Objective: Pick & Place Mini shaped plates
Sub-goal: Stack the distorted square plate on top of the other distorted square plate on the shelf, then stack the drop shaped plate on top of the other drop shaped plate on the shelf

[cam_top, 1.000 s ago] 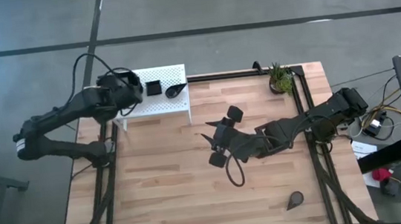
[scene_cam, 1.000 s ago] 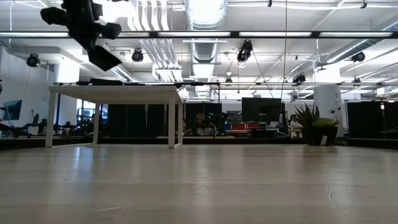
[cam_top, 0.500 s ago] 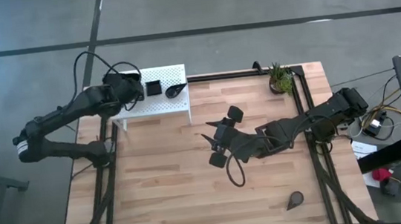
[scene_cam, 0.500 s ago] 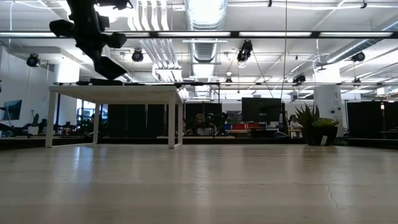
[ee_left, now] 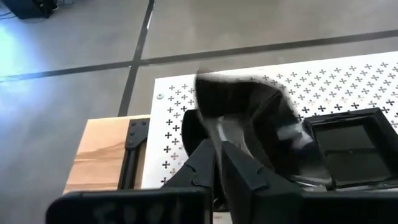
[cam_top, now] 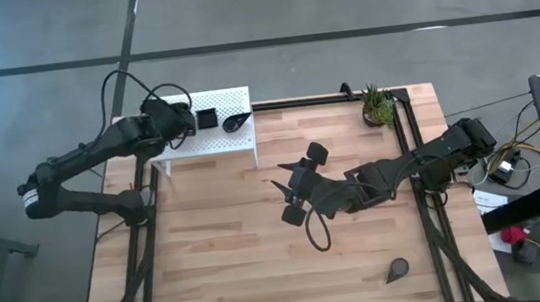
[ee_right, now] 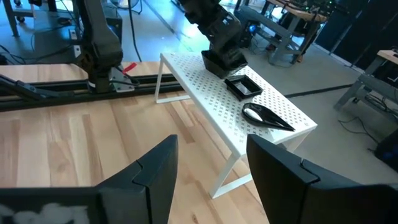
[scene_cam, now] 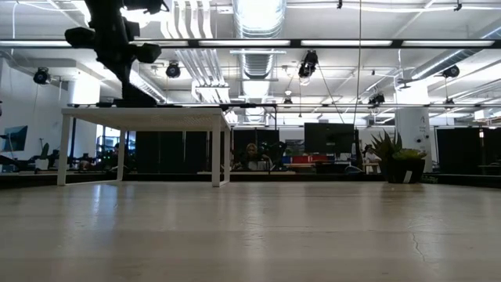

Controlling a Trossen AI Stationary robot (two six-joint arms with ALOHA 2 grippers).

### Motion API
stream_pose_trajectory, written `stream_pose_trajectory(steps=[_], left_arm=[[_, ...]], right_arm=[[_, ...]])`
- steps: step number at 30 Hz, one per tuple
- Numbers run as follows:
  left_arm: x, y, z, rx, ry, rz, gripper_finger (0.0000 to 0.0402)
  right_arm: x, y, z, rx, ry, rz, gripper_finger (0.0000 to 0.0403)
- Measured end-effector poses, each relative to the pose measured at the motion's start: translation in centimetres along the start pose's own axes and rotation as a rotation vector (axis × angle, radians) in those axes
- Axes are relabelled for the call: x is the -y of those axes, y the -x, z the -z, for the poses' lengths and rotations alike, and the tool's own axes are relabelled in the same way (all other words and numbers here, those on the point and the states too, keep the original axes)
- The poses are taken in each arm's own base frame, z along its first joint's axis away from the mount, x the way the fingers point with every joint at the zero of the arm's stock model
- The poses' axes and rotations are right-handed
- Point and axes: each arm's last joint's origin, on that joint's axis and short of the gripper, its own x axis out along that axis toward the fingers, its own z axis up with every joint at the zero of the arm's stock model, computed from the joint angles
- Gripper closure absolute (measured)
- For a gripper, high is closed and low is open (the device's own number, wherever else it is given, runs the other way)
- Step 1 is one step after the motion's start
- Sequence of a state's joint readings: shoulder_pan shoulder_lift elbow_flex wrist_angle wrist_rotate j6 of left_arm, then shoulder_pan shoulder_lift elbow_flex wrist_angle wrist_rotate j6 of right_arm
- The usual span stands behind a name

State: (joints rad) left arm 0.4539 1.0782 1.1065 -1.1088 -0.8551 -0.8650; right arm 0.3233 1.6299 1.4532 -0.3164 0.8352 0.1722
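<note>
My left gripper (cam_top: 181, 123) is over the left end of the white perforated platform (cam_top: 233, 135), just starting to open on a glossy black plate with an upturned rim (ee_left: 261, 118). In the low view the left gripper (scene_cam: 125, 63) hangs just above the platform's top (scene_cam: 180, 110). A small square black dish (cam_top: 206, 118) and a teardrop dish (cam_top: 237, 121) lie flat on the platform to the right of it. Another teardrop dish (cam_top: 396, 270) lies on the wooden table near its near right corner. My right gripper (cam_top: 283, 200) waits open at mid-table, touching nothing. My left gripper has the plate's rim (ee_left: 217, 134) between its two fingers (ee_left: 202, 165), coming from above and slanting down. The plate is tilted in front of the fingers, beside the square dish (ee_left: 351, 146). Whether its lower edge touches the platform I cannot tell.
A small green potted plant (cam_top: 378, 106) stands at the table's far right corner. A black frame rail (cam_top: 416, 156) runs along the table's right side. In the right wrist view the platform (ee_right: 205, 78) stands on thin white legs, and bare wood (cam_top: 211, 258) spreads across the table's near left part.
My left gripper has come down toward the platform's top with the plate and shifted slightly toward the square dish, and is just starting to open. The plate, held high and tilted a second ago, is now close above the platform surface.
</note>
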Motion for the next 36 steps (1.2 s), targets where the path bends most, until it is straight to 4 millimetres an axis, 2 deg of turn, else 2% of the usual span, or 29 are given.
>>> stream_pose_trajectory(steps=[10,17,23,31,36], left_arm=[[-0.2,0.4,-0.8,0.066,-0.059,-0.041,0.0338],[0.3,1.8,-1.1,0.073,-0.299,0.041,0.0350],[1.6,3.8,0.3,0.127,-0.454,0.154,0.0387],[2.9,8.6,3.6,0.212,-0.663,0.426,0.0400],[3.3,11.6,5.8,0.260,-0.727,0.598,0.0401]], right_arm=[[0.1,0.1,0.1,-0.011,0.006,0.001,0.0211],[1.8,2.7,0.4,-0.126,-0.037,-0.066,0.0218],[3.0,4.6,1.4,-0.319,-0.100,-0.185,0.0276],[3.0,6.8,4.0,-0.664,-0.186,-0.233,0.0385],[2.0,9.2,5.5,-0.801,-0.280,-0.190,0.0392]])
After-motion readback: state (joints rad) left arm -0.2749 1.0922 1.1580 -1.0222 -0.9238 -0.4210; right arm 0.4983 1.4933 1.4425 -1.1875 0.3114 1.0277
